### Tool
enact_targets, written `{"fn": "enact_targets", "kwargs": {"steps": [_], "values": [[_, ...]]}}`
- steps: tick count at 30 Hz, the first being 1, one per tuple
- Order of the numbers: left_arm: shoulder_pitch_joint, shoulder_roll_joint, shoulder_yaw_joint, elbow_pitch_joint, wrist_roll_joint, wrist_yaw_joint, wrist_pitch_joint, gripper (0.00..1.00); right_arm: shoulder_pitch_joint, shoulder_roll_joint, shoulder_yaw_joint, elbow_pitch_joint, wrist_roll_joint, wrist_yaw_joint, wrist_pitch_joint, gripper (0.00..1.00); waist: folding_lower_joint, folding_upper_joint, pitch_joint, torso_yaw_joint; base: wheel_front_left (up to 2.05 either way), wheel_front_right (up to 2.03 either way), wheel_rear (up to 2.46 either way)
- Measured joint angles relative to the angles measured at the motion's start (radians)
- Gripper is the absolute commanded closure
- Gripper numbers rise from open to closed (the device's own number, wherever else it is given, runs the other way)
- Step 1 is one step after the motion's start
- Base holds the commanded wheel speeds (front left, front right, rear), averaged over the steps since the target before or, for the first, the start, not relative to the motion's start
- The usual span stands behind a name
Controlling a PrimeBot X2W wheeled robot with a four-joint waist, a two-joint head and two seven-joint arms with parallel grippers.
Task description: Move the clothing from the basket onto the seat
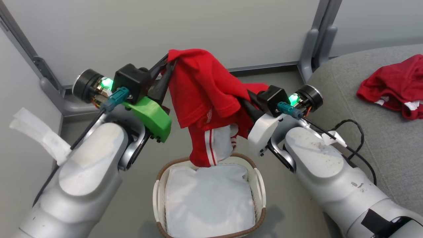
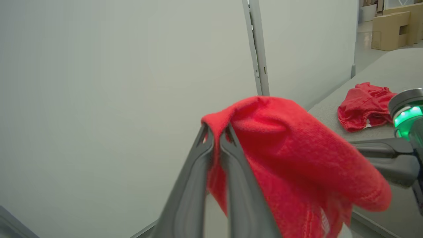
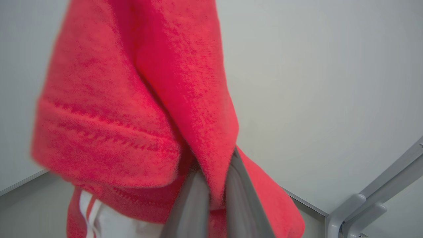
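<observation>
Both the left end effector (image 2: 216,130) and the right end effector (image 3: 216,186) are pinched on one red garment (image 1: 203,86), which hangs above the basket (image 1: 158,185). A second red garment (image 1: 393,86) lies on the seat (image 1: 343,86).

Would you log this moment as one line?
left gripper, right gripper: shut on held garment | over basket | other garment: on seat
</observation>
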State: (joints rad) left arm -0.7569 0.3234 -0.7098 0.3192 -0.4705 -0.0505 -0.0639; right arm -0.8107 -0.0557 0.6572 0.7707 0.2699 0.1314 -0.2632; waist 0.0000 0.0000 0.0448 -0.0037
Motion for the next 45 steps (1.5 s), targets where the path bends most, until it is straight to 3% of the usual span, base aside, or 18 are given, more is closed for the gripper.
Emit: {"fn": "enact_targets", "kwargs": {"steps": [6, 14, 30, 37, 45], "values": [[0.099, -0.002, 0.025, 0.018, -0.043, 0.032, -0.057, 0.0, 0.005, -0.016, -0.086, -0.022, -0.037, 0.0, 0.0, 1.0, 0.0, 0.0, 0.012, -0.009, 0.0, 0.0, 0.0], [0.24, -0.045, 0.004, 0.036, -0.074, 0.059, -0.137, 0.0, 0.027, -0.027, -0.184, -0.05, -0.092, 0.0, 0.0, 1.0, 0.0, 0.0, 0.028, -0.015, 0.0, 0.0, 0.0], [0.328, -0.097, -0.027, 0.055, -0.07, 0.068, -0.185, 0.0, 0.071, -0.052, -0.289, -0.085, -0.14, 0.0, 0.0, 1.0, 0.0, 0.0, 0.05, -0.058, 0.0, 0.0, 0.0], [0.329, -0.094, -0.031, 0.019, -0.052, 0.075, -0.191, 0.0, 0.076, -0.072, -0.341, -0.13, -0.167, 0.0, 0.0, 1.0, 0.0, 0.0, 0.074, -0.117, 0.0, 0.0, 0.0], [0.308, -0.091, -0.046, -0.015, -0.021, 0.083, -0.191, 0.0, 0.086, -0.099, -0.41, -0.188, -0.193, 0.0, 0.0, 1.0, 0.0, 0.0, 0.118, -0.235, 0.0, 0.0, 0.0]]}}
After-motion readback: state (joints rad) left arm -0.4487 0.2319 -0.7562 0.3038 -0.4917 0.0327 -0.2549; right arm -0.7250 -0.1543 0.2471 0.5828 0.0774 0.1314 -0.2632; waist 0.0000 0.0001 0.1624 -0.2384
